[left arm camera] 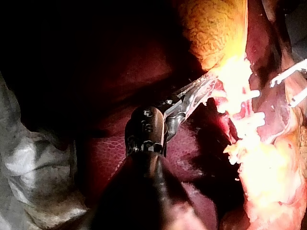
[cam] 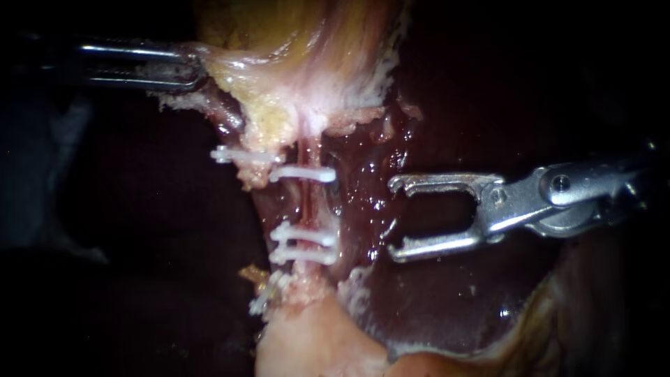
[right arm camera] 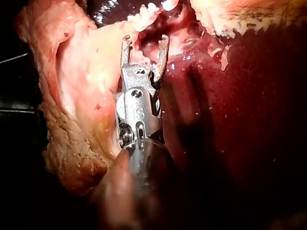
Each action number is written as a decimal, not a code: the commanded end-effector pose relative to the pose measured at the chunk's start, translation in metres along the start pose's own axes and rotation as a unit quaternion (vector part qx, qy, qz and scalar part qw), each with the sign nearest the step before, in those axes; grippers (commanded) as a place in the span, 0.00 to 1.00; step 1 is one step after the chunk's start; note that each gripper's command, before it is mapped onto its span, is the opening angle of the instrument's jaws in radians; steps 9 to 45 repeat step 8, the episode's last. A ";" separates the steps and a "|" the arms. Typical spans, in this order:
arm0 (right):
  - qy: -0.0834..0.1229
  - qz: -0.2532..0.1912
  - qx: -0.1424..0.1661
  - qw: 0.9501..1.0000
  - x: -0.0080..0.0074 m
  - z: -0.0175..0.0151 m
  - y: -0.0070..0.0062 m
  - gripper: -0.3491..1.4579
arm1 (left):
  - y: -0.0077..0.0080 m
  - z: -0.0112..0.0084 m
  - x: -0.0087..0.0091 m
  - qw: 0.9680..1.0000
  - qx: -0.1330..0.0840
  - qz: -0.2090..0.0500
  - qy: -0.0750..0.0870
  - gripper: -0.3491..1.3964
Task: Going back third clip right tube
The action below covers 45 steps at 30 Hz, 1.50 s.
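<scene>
Dark red, glistening liver (cam: 447, 300) forms the backdrop. Against it runs the thin pink right tube (cam: 308, 206), crossed by three white plastic clips (cam: 303, 238): one toward the tube's upper end, two close together lower down. My right instrument (cam: 394, 220) hangs just beside the tube, its silver end effector spread wide, holding nothing and clear of the clips. My left instrument (cam: 188, 68), up beyond the tube's top, has its end effector pinching pale yellowish tissue (cam: 279, 42).
</scene>
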 end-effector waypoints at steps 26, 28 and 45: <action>0.000 0.000 0.000 1.000 0.0001 0.0000 -0.0002 0.47 | 0.0001 0.0002 -0.0001 1.000 0.000 0.000 -0.001 0.00; 0.000 0.000 0.000 1.000 0.0001 0.0000 -0.0002 0.47 | 0.0001 0.0002 -0.0001 1.000 0.000 0.000 -0.001 0.00; 0.000 0.000 0.000 1.000 0.0001 0.0000 -0.0002 0.47 | 0.0001 0.0002 -0.0001 1.000 0.000 0.000 -0.001 0.00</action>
